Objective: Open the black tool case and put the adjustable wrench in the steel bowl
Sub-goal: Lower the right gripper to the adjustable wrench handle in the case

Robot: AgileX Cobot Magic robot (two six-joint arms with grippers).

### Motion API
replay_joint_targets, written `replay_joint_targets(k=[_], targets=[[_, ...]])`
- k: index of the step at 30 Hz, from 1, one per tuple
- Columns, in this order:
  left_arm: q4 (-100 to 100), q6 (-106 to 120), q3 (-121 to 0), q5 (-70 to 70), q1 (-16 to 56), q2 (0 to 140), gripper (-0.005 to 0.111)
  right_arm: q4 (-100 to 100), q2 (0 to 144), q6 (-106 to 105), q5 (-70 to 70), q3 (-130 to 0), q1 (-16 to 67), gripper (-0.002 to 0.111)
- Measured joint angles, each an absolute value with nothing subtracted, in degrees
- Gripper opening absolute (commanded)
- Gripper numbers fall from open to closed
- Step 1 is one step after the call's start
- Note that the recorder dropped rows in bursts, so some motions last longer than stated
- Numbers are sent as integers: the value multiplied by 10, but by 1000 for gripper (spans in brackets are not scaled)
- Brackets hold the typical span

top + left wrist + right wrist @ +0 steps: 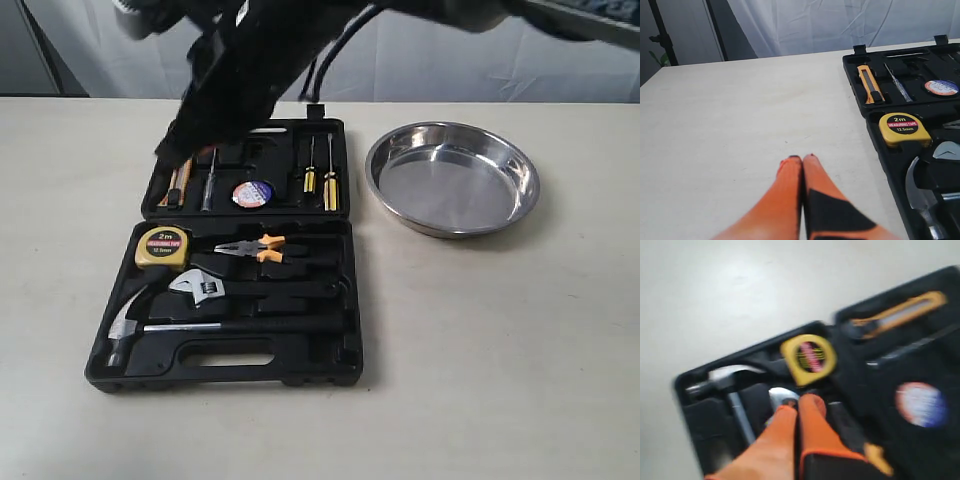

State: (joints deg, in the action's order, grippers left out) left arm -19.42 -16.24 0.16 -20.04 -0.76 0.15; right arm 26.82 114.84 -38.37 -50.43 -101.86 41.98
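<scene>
Both halves of the black tool case [300, 375] lie open on the table [500, 350], and the adjustable wrench [205, 290] sits in its recess between the pliers [255, 248] and the hammer [130, 325], well apart from the steel bowl [452, 180] on the right. The left gripper [802, 159] is pinched together on nothing, over bare table beside the case. The right gripper [799, 402], blurred, is high above the case, its orange fingers seemingly pressed together and holding nothing.

Yellow tape measure [163, 247] left of centre, orange pliers [255, 249] just beside it, hammer [135, 325] lower left, two screwdrivers [329, 188] above.
</scene>
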Motion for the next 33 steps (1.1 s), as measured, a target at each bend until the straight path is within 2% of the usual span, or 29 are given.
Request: replay_joint_targets(k=[2,5,10,16,19,21,24,26,30,33], targets=[[-194,-162,2,-200,-8,1,0,380,1196,-450,-555,-1019,426,-1],[-194,-162,2,-200,-8,1,0,424,1253,-495,-656,-1019,443,-1],[-194,-162,2,-200,-8,1,0,403,1214,-438,-689,-955,445,-1],[-194,-162,2,-200,-8,1,0,24,1099,-118,-621,-816,437,-1],[-194,-162,2,-200,-8,1,0,-161,1085,20,-580,-792,432,-1],[-194,-162,2,-200,-8,1,0,-208,1084,52,-511,-793,421,-1],[-194,-162,2,-200,-8,1,0,-129,1093,19,-408,-818,409,-1],[-194,-162,2,-200,-8,1,0,0,1116,-81,-382,-853,408,-1],[-194,-162,2,-200,-8,1,0,244,1187,-315,-466,-930,408,-1],[-194,-162,2,-200,-8,1,0,304,1229,-371,-561,-971,410,-1]])
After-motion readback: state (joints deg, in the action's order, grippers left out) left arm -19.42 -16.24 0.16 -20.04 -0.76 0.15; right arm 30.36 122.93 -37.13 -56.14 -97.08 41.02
